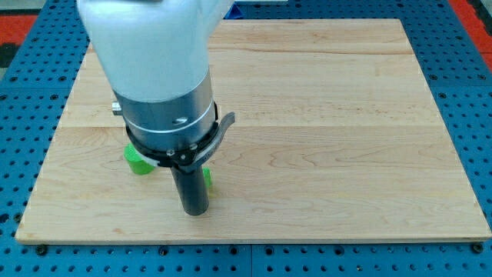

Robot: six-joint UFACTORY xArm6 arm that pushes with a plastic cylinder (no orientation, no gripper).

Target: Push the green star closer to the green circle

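A green block [139, 161], which looks like the round one, shows at the lower left of the wooden board [330, 131], only its right edge hidden under the arm's body. A second green block [207, 178], only a sliver of it visible, sits just right of the dark rod; its shape cannot be made out. My tip [194, 211] rests on the board at the view's bottom left, touching or nearly touching that second green block and a little right of and below the first.
The arm's white and metal body [157, 69] covers the board's upper left. A blue perforated table [477, 92] surrounds the board. The board's bottom edge lies close below the tip.
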